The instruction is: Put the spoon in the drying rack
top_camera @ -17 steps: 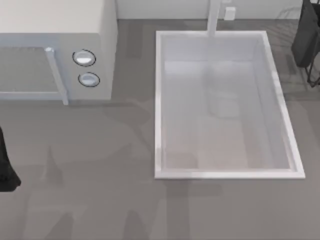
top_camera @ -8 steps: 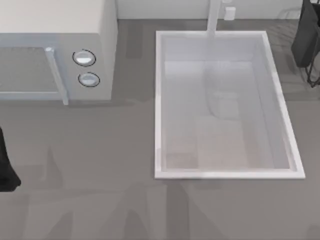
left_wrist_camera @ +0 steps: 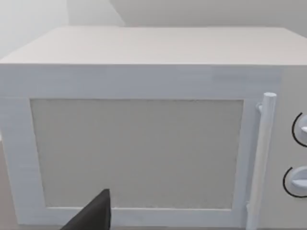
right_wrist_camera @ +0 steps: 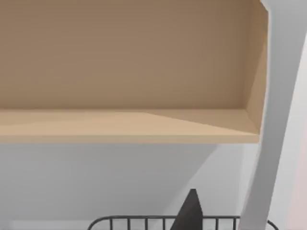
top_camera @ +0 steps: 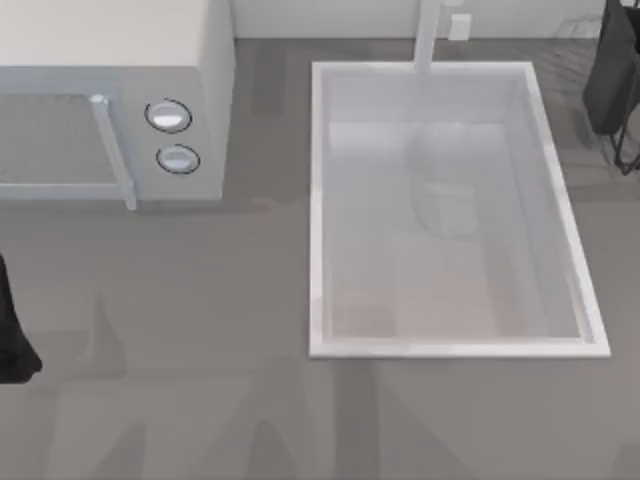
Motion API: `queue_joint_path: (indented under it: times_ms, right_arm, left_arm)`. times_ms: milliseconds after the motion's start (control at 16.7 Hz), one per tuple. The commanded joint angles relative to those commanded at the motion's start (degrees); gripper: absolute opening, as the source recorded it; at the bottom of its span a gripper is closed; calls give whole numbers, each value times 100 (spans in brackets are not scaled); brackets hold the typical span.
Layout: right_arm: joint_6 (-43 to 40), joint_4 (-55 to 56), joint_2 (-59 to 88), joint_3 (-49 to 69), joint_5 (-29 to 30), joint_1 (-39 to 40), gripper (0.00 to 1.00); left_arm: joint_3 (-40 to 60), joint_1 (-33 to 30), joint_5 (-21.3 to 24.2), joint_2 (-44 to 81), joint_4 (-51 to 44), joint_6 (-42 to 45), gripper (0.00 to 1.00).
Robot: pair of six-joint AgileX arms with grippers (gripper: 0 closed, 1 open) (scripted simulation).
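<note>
My left arm (top_camera: 10, 335) is a dark shape at the left edge of the table, well apart from the sink basin (top_camera: 316, 200). In its wrist view, a dark part of the left gripper (left_wrist_camera: 93, 215) sits in front of the microwave (left_wrist_camera: 136, 153). The grey door panel is straight ahead of the gripper. The white bar handle (left_wrist_camera: 261, 158) and two round knobs (left_wrist_camera: 300, 179) are off to one side of it. I cannot tell whether this gripper is spread or pressed together.

In the right wrist view, a dark tip of the right gripper (right_wrist_camera: 189, 213) points at the drying rack (right_wrist_camera: 129, 221). The rack's thin dark wires run just behind the tip. Beyond and above the gripper are a pale wall and a tan wooden shelf (right_wrist_camera: 129, 125). I cannot tell whether this gripper is spread or closed either.

From above, the drying rack is a black slab with thin wires at the table's far right corner, just beside the basin. A white faucet (top_camera: 428, 35) stands at the basin's far rim.
</note>
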Motion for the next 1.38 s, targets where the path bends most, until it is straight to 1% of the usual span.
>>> queue_joint_path:
  times_ms: [240, 660, 840, 1020, 1260, 1380]
  right_arm:
    - [3, 1068, 1012, -95, 298, 357, 0]
    - [-40, 4056, 3360, -610, 1297, 1240, 0]
    - [-33, 4976, 4069, -849, 1683, 1582, 0]
    - [-19, 5357, 4392, -972, 1878, 1754, 0]
    - [-19, 5368, 4401, -975, 1884, 1759, 0]
    - [-19, 5368, 4401, -975, 1884, 1759, 15]
  left_arm:
    - [0, 0, 0, 0, 0, 0, 100]
    - [0, 0, 0, 0, 0, 0, 100]
    - [0, 0, 0, 0, 0, 0, 100]
    - [0, 0, 0, 0, 0, 0, 100]
    - [0, 0, 0, 0, 0, 0, 100]
    - [0, 0, 0, 0, 0, 0, 100]
